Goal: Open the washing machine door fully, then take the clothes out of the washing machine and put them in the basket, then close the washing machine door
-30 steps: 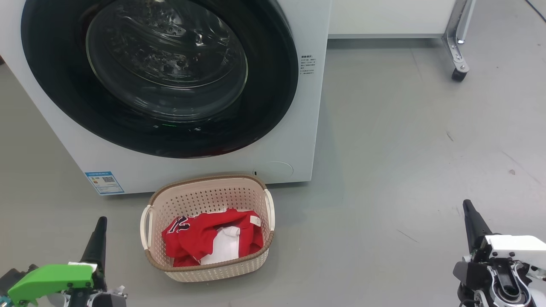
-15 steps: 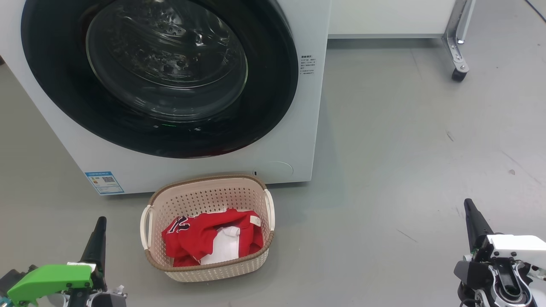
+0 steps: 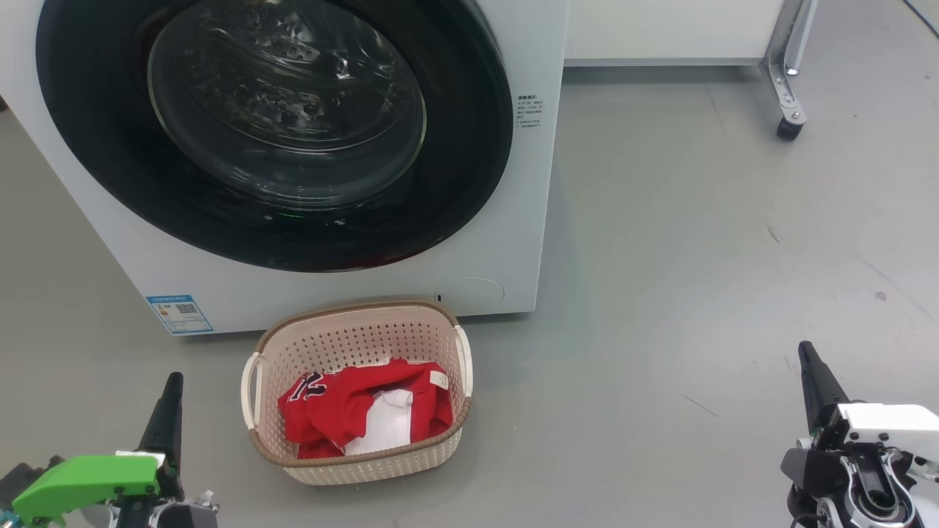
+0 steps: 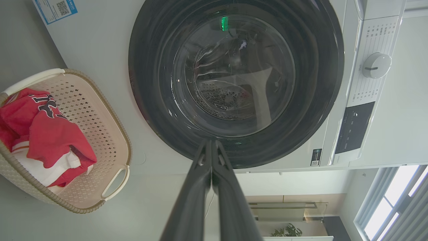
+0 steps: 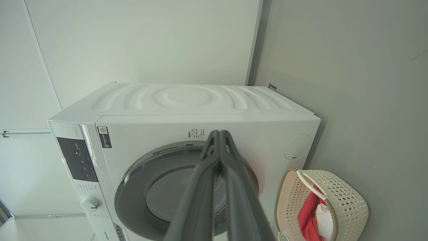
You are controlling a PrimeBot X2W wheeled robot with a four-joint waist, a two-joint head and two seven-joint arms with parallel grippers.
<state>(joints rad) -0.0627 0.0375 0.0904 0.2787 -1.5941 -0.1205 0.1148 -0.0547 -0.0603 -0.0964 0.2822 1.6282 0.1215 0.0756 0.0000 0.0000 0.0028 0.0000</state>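
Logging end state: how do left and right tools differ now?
Left tool, dark-fingered with green housing, sits near the cream perforated basket; right tool, dark-fingered with white housing, sits farther away over grey floor. Both are shut, empty, pointing toward the white washing machine.

Top of washing machine door (image 3: 462,161) cut off by edge; label (image 3: 530,110) txt too small.

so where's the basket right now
Head view, lower centre-left: the basket sits on the floor in front of the washing machine, with the clothes inside.
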